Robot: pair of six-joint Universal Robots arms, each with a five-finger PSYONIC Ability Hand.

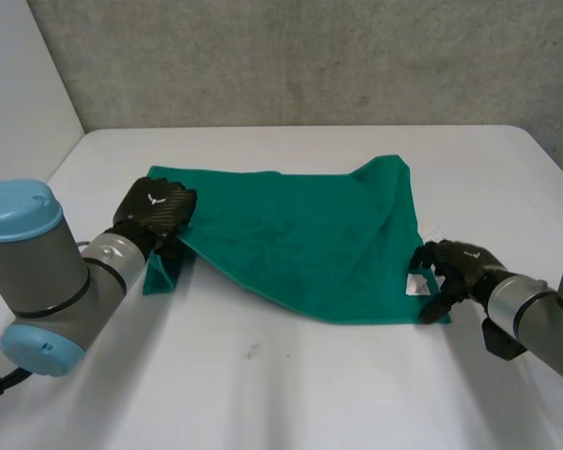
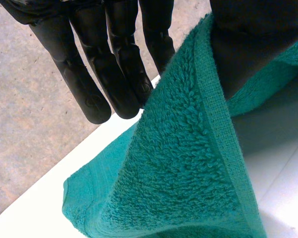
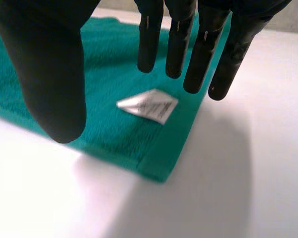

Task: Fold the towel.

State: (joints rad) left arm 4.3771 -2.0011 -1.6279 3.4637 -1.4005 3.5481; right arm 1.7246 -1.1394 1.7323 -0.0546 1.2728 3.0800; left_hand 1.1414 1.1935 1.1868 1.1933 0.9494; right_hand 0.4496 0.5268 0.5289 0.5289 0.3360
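Observation:
A green towel (image 1: 300, 244) lies spread on the white table (image 1: 291, 394), one part folded over itself. My left hand (image 1: 155, 211) holds the towel's left corner a little off the table. In the left wrist view its thumb (image 2: 253, 44) pinches the hemmed edge of the towel (image 2: 179, 168) against the straight fingers (image 2: 114, 74). My right hand (image 1: 455, 267) hovers at the near right corner. Its fingers (image 3: 198, 49) and thumb (image 3: 49, 74) are spread apart above the towel (image 3: 104, 74), holding nothing. A white label (image 3: 149, 105) sits on that corner under the palm.
A grey wall (image 1: 310, 56) runs behind the table's far edge. Bare table surface lies in front of the towel and to its right, beside my right hand.

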